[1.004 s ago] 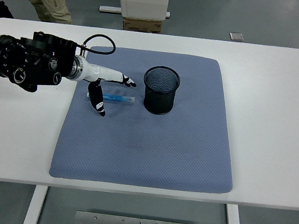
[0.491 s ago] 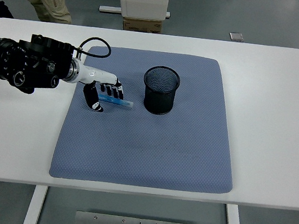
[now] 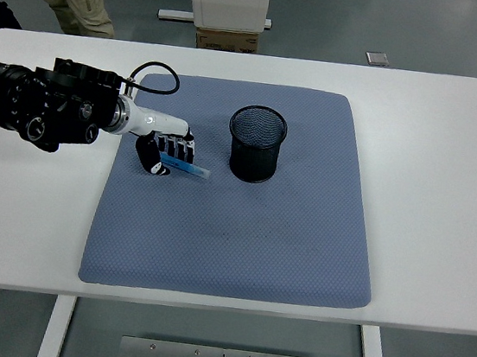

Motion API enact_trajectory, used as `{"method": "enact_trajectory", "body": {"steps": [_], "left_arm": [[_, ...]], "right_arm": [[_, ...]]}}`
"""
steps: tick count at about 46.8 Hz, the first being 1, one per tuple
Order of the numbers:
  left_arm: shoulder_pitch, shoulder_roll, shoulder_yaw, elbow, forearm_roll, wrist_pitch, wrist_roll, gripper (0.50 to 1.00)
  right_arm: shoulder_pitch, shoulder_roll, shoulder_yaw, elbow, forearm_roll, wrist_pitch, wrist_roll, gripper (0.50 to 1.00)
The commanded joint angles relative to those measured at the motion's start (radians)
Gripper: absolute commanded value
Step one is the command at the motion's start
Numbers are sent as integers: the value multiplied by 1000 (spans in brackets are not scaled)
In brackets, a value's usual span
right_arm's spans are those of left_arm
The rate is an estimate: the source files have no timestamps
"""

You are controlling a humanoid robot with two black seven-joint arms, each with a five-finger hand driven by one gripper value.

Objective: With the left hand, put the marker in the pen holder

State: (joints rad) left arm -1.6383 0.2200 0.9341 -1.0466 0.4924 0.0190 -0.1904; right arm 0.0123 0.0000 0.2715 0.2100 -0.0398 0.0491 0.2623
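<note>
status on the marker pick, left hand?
Left hand curled over marker on the blue mat, not lifted. Right hand not in view. Pen holder upright to the marker's right, nothing between them.

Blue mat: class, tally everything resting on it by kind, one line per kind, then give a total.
Markers: 1, a blue marker under the curled fingers of the left hand
Pen holders: 1, a black mesh pen holder, upright on the blue mat
Total: 2
</note>
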Motion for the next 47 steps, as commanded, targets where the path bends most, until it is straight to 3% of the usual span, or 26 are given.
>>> {"method": "enact_trajectory", "body": {"steps": [1, 5, 19, 38, 43, 47], "left_arm": [[1, -5, 0, 5, 0, 7, 0, 657], [1, -11, 0, 5, 0, 7, 2, 654], [3, -25, 0, 7, 0, 7, 6, 575], [5, -27, 0, 8, 2, 7, 6, 552], [5, -25, 0, 8, 15, 6, 6, 500], [5, -25, 0, 8, 25, 6, 5, 500]], "right_arm": [[0, 0, 0, -1, 0, 0, 0, 1000], [0, 0, 0, 0, 0, 0, 0, 1000], [0, 0, 0, 0, 0, 0, 0, 1000], [0, 0, 0, 0, 1, 0, 0, 1000], [0, 0, 0, 0, 0, 0, 0, 1000], [0, 0, 0, 0, 0, 0, 0, 1000]]}}
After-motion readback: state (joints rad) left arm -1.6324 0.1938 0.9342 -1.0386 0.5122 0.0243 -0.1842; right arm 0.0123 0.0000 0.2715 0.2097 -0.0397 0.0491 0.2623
